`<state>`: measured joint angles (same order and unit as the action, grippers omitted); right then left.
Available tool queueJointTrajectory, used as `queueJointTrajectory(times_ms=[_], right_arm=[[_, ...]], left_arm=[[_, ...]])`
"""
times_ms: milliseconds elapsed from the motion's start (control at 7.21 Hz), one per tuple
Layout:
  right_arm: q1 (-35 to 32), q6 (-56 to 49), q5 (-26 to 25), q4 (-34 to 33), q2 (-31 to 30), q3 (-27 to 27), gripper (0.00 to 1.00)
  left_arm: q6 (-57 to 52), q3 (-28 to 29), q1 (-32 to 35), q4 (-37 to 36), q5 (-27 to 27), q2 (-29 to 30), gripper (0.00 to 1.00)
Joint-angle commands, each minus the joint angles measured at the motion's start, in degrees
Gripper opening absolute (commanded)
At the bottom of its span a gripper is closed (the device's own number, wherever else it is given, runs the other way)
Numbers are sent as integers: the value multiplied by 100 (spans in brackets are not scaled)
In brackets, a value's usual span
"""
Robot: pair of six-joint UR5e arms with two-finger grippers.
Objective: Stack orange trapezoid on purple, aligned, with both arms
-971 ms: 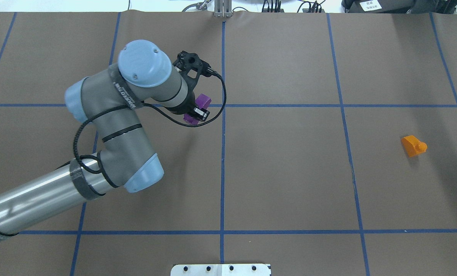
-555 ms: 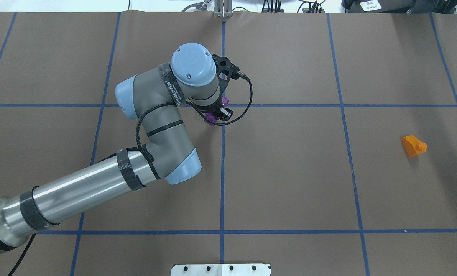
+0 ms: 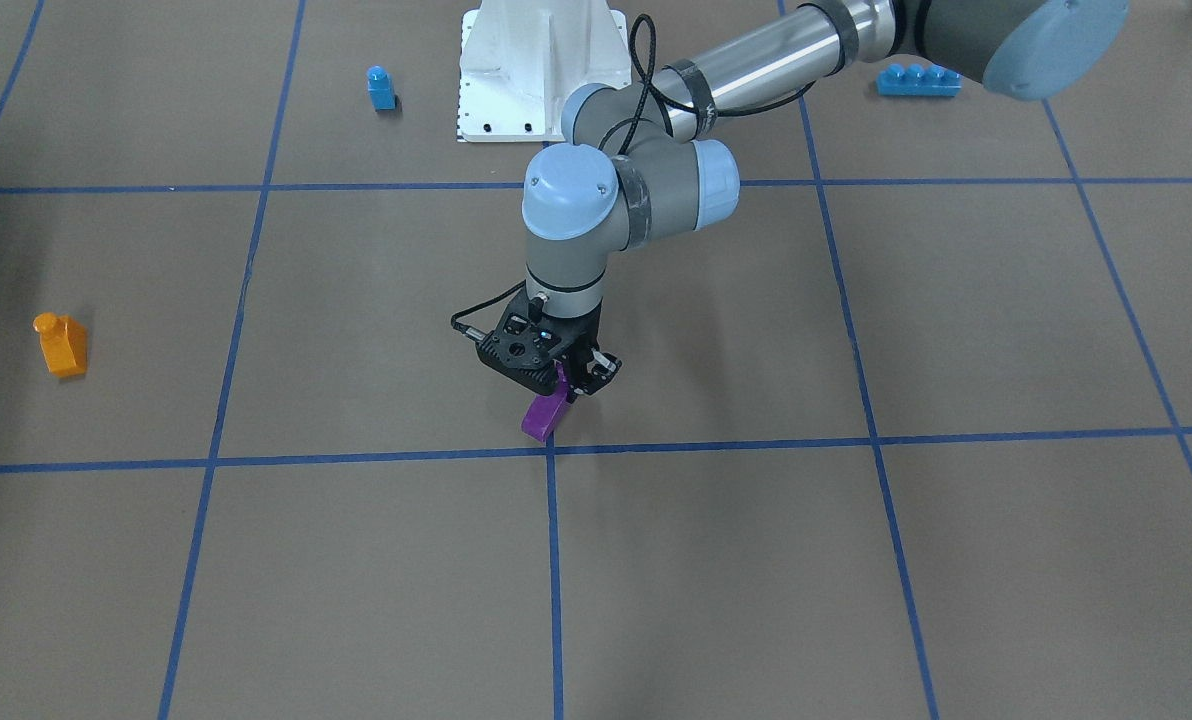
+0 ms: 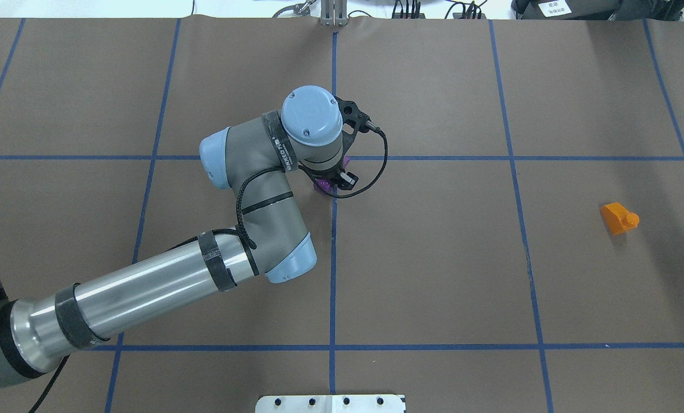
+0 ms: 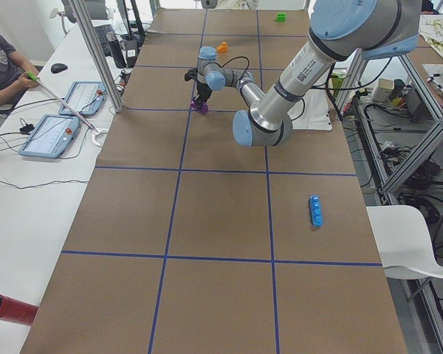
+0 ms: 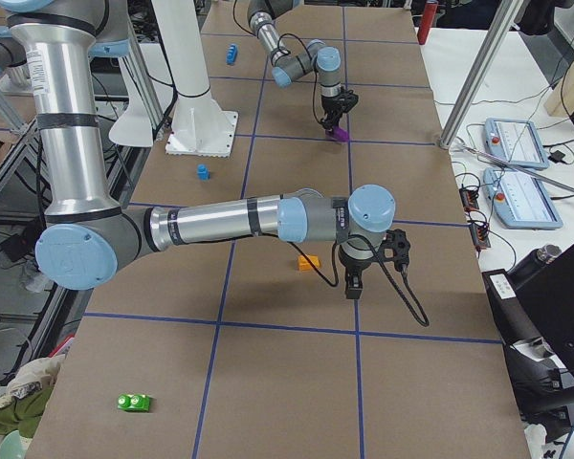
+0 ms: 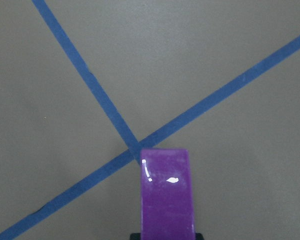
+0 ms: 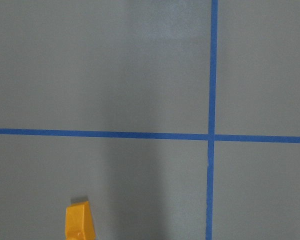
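Note:
My left gripper [image 3: 564, 385] is shut on the purple brick [image 3: 541, 415] and holds it low over the tape crossing at the table's middle. I cannot tell if the brick touches the paper. The brick also shows in the overhead view [image 4: 322, 184] and the left wrist view [image 7: 166, 195]. The orange trapezoid [image 4: 618, 218] lies alone on the table's right side, also in the front view [image 3: 60, 345] and the right wrist view [image 8: 79, 222]. My right gripper [image 6: 352, 285] hangs near the orange trapezoid [image 6: 309, 262]. It shows only in the exterior right view, so I cannot tell its state.
A blue single-stud brick [image 3: 381, 88] and a blue four-stud brick [image 3: 918, 80] lie near the white base pedestal [image 3: 541, 60]. A green brick [image 6: 134, 403] lies at the table's right end. Blue tape lines grid the brown paper.
My left arm has moved right with the purple brick, from left of the centre line to the tape crossing. The orange trapezoid has not moved.

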<state>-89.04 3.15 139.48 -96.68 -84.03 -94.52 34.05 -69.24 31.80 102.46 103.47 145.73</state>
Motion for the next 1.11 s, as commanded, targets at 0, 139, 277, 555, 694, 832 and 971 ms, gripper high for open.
queueJointTrajectory(times_ms=[0, 139, 277, 555, 694, 832, 971], right_arm=[[0, 2, 0, 0, 1, 22, 100], [0, 2, 0, 0, 9, 13, 100], [0, 2, 0, 0, 9, 13, 100], [0, 280, 9, 9, 9, -83, 100], [166, 674, -17, 9, 1, -380, 100], [446, 957, -52, 18, -78, -722, 100], [684, 1099, -70, 44, -218, -943, 100]], left_arm=[[-74, 270, -68, 2, -11, 201, 69], [-56, 262, -86, -7, -11, 202, 100], [-48, 245, -86, -7, -37, 202, 100], [-48, 105, 236, -50, 76, 341, 100], [-47, 17, 578, -112, 625, 368, 100], [-47, -236, 904, -434, 1048, 360, 100], [-47, -596, 985, -1047, 1088, 360, 100]])
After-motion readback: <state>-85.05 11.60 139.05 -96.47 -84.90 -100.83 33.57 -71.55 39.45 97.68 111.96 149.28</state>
